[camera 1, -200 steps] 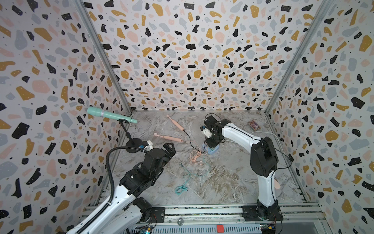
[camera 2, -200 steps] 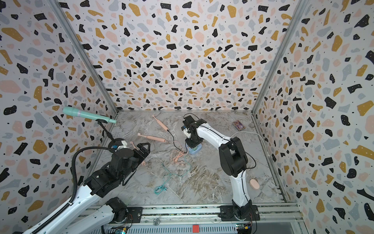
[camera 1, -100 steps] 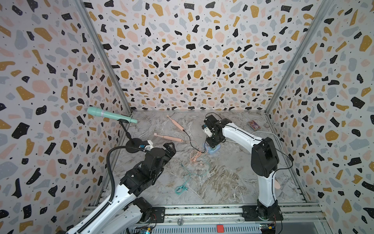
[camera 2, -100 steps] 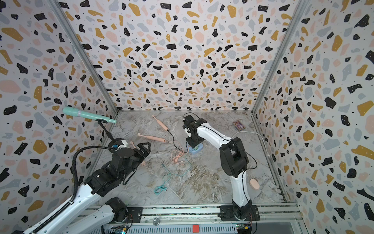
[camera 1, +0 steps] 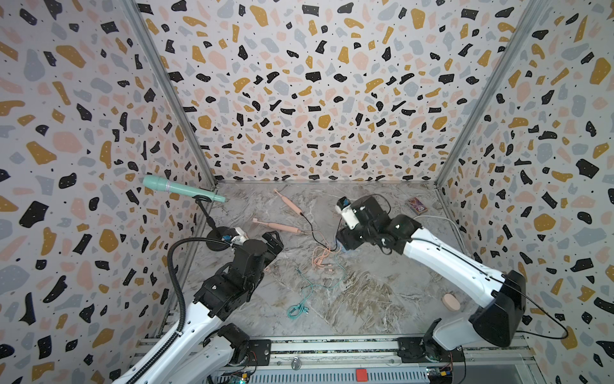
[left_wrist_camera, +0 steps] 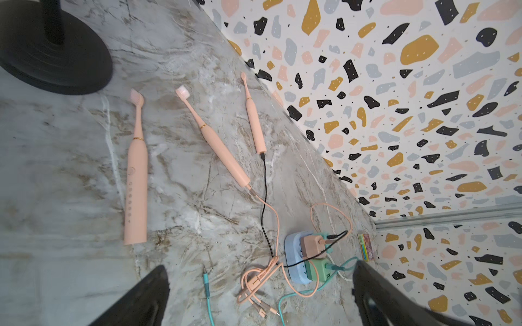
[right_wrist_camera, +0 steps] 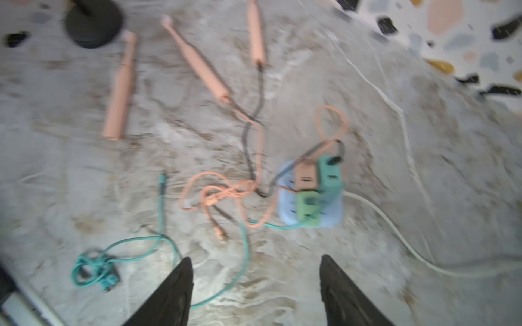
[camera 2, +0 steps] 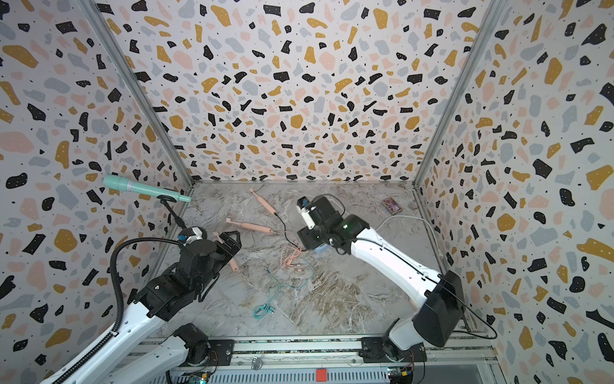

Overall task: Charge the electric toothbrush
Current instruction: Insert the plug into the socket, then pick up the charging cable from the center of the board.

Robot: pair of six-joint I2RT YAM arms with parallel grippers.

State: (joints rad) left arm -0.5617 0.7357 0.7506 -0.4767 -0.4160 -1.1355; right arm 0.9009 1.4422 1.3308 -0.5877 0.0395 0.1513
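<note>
— Spot the unplugged toothbrush [left_wrist_camera: 135, 175]?
— Lying flat beside the black stand base [left_wrist_camera: 56, 56], apart from tangled cables [left_wrist_camera: 255, 280] and power strip [left_wrist_camera: 292, 248].
— Grippers?
— Seeing left gripper [left_wrist_camera: 260, 266] gaping wide, right gripper [right_wrist_camera: 255, 256] parted, holding nothing.

Bystanders on the marble table [camera 1: 365, 309]
We see a teal microphone [camera 1: 179, 189] tilted on its black stand [camera 1: 217, 236] by the left wall, a small patterned box [camera 1: 417, 205] near the back right corner, and a pink oval lump [camera 1: 451, 302] lying well apart from it.

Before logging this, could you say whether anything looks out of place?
Yes: the toothbrush nearest the black stand base has no cable plugged in, while the teal cable lies loose with its plug free.
</note>
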